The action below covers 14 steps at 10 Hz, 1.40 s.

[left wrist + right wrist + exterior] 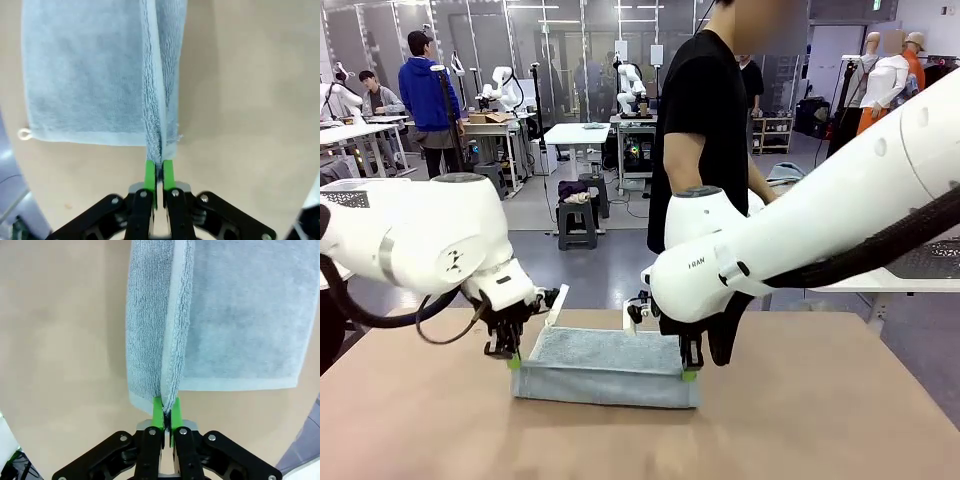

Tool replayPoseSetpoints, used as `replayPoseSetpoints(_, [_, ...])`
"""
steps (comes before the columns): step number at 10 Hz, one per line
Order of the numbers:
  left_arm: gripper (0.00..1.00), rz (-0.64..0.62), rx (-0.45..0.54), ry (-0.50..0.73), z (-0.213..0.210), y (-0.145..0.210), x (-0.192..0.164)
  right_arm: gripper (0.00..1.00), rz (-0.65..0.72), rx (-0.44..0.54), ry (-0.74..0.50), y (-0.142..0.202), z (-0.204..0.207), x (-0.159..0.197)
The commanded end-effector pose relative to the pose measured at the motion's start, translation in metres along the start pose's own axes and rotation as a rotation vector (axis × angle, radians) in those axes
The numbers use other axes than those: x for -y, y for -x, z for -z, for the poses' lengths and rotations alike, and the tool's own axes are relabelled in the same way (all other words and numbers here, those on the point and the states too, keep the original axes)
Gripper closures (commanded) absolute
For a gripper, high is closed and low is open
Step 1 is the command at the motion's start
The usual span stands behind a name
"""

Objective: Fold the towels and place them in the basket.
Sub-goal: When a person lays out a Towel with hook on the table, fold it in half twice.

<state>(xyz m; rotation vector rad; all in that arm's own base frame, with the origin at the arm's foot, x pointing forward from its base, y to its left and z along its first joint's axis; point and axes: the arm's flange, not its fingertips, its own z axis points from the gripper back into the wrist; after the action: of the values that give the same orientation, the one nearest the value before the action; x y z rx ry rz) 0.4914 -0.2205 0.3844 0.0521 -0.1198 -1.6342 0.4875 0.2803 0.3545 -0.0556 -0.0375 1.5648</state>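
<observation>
Two corners of a light blue towel (605, 368) are pinched: left gripper (513, 362) and right gripper (690, 374) are each clamped tight on a near corner. It looks like mid-fold, with the near edge raised off the table (820, 420). The next move probably calls for carrying both corners evenly to the far edge. Soft, plain terry, the rest lying flat.
</observation>
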Motion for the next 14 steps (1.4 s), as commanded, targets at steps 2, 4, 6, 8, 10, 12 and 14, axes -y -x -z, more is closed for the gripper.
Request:
replayPoseSetpoints(2, [0.93,-0.027,-0.068,0.033,0.005,-0.006,-0.061,0.93,0.019,-0.012,-0.023,0.002,0.008,0.044])
replayPoseSetpoints(4, [0.93,-0.073,-0.081,0.04,0.011,-0.002,-0.091,0.93,0.041,-0.023,-0.013,0.007,0.012,0.072])
replayPoseSetpoints(6, [0.93,-0.093,-0.074,0.041,0.021,0.002,-0.115,0.93,0.025,-0.024,0.001,0.008,0.016,0.1])
replayPoseSetpoints(8, [0.93,-0.138,-0.091,0.034,0.031,0.004,-0.132,0.93,0.021,-0.032,0.017,0.005,0.017,0.121])
replayPoseSetpoints(10, [0.93,-0.151,-0.088,0.024,0.04,0.01,-0.144,0.93,0.026,-0.035,0.025,0.007,0.02,0.139])
replayPoseSetpoints(12, [0.93,-0.161,-0.085,0.007,0.043,0.014,-0.148,0.93,0.037,-0.036,0.031,0.009,0.026,0.145])
replayPoseSetpoints(14, [0.73,-0.15,-0.074,-0.037,0.04,0.016,-0.146,0.73,-0.003,-0.04,0.079,0.009,0.026,0.145])
